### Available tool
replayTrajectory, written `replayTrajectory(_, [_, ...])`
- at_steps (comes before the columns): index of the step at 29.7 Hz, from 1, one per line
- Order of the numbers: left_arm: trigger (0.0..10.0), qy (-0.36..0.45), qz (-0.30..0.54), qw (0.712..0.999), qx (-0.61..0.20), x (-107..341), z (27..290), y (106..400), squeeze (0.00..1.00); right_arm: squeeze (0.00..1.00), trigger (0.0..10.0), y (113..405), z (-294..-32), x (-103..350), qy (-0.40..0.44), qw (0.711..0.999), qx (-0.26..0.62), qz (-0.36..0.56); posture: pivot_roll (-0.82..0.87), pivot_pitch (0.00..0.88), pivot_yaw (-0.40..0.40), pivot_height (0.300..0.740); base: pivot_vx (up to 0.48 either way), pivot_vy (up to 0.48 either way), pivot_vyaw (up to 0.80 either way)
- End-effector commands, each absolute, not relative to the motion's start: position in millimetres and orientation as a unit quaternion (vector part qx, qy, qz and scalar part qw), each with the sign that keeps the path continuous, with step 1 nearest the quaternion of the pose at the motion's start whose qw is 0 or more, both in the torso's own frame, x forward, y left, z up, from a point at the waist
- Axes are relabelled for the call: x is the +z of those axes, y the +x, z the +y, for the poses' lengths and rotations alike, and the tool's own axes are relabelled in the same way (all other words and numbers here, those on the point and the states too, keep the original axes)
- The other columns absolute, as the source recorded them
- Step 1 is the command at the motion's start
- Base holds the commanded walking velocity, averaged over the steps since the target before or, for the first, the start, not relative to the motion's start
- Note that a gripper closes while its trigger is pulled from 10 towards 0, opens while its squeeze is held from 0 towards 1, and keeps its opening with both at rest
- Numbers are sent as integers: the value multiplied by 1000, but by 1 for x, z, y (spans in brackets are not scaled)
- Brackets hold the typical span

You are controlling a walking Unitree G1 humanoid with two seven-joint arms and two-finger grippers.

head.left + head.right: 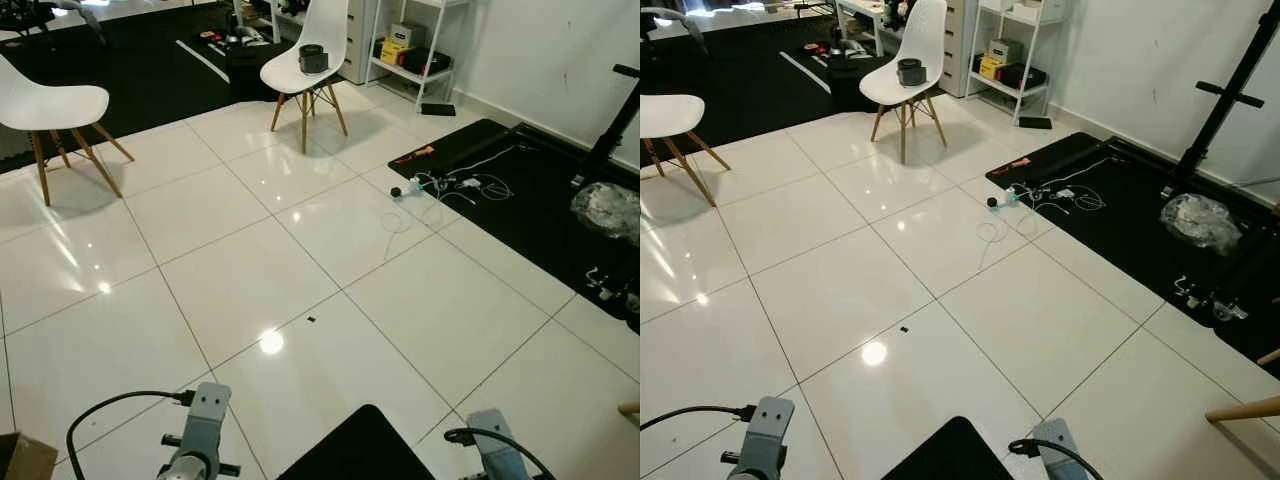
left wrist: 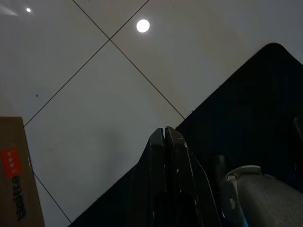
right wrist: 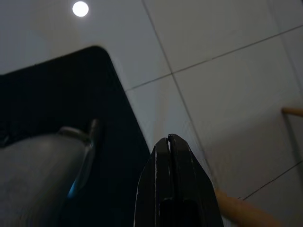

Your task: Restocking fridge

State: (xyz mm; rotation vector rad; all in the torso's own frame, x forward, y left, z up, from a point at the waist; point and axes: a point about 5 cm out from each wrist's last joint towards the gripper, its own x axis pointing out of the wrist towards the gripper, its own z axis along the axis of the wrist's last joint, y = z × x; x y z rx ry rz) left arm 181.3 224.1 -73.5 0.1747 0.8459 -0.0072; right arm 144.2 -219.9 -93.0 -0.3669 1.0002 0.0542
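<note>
Room: glossy white tiled floor (image 1: 300, 300) with dark grout lines and ceiling-light reflections, white wall at the far right. Left gripper (image 2: 164, 135): two long black fingers pressed together, holding nothing, hanging low over the tiles; a brown cardboard box with an orange label (image 2: 16, 175) lies on the floor just beside it. Right gripper (image 3: 169, 141): fingers likewise pressed together and empty, hanging over the tiles beside a pale wooden leg (image 3: 241, 210). Silver left arm (image 1: 200, 430) and silver right arm (image 1: 497, 445), each with a black cable, show at the near edge of the head views, with a round-cornered black floor mat (image 1: 355, 445) between them. Further out: black floor mat (image 1: 530, 200) at right, carrying a tangle of white cables (image 1: 450, 187), a crumpled clear plastic bag (image 1: 607, 210) and a black stand (image 1: 610, 130). Two white moulded chairs with wooden legs: one at left (image 1: 50, 110), one farther back (image 1: 310, 55) with a black round object (image 1: 313, 58) on its seat. White shelving unit (image 1: 415, 45) against the wall holds a yellow box (image 1: 392, 50). Fridge and stock items: location cannot be told.
</note>
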Motion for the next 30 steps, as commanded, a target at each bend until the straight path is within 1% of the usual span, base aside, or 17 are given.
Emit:
replayTrajectory(1, [10000,93,422,902,0,-76,230,174,0,0,10000,137,-217,-97,-169,852,37,494,23,41,-21,740,0,0,0])
replayTrajectory(4, [10000,94,425,900,1,-77,230,172,0,0,10000,134,-216,-98,-178,842,51,506,23,40,-23,740,0,0,0])
replayTrajectory(10, [10000,96,432,897,1,-79,231,168,0,0,10000,135,-215,-98,-173,842,56,507,23,36,-25,740,0,0,0])
replayTrajectory(14, [10000,97,437,894,1,-80,231,165,0,0,10000,138,-217,-97,-163,846,39,507,26,34,-25,740,0,0,0])
replayTrajectory(30, [10000,98,451,887,3,-83,232,159,0,0,10000,141,-218,-96,-160,852,23,499,31,43,-25,740,0,0,0])
